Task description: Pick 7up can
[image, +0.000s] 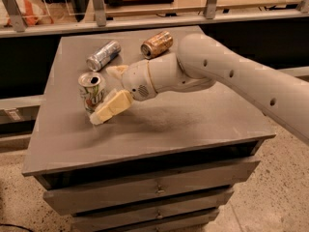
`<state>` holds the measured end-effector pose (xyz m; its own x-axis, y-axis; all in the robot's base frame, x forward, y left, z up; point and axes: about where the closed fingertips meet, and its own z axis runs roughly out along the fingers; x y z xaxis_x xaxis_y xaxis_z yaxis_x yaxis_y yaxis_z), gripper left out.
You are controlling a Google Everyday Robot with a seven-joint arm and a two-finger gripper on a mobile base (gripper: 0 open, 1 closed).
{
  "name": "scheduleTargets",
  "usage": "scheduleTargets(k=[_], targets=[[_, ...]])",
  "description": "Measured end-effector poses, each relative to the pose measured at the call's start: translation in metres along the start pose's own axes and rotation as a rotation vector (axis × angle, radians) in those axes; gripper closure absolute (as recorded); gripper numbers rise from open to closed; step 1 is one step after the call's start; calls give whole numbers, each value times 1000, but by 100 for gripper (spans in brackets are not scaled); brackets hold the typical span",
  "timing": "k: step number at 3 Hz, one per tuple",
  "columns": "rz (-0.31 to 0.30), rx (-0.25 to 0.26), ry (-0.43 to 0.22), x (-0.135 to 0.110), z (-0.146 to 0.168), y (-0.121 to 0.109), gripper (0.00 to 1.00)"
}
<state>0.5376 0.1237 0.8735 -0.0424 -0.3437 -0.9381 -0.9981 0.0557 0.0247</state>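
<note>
claw (103,94) gapes beside upright 7up can (91,92).

- The 7up can (91,92): white-silver body, green band low down, red and green logo, silver top.
- The gripper (102,95), around the 7up can: cream-yellow fingers, spread apart.
- The arm (227,76): pale grey-white, with small dark dots.
- The slim can (103,55): silver and blue.
- The third can (157,44): orange-brown.
- The table (193,122): plain grey.

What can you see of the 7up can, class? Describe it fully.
The 7up can stands upright on the grey table, left of centre: white-silver body, green and red logo, silver top with a dark opening. The gripper is at its right side, jaws open, one in front and one behind; contact cannot be told.
</note>
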Motion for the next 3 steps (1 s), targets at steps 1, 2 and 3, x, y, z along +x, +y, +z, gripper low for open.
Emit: scheduleTargets(k=[1,2,3], targets=[[-6,-44,-45,-7,7,3,17],[-21,-75,-78,-11,7,5,41],[-20,-71,-111,-15,-1,5,64]])
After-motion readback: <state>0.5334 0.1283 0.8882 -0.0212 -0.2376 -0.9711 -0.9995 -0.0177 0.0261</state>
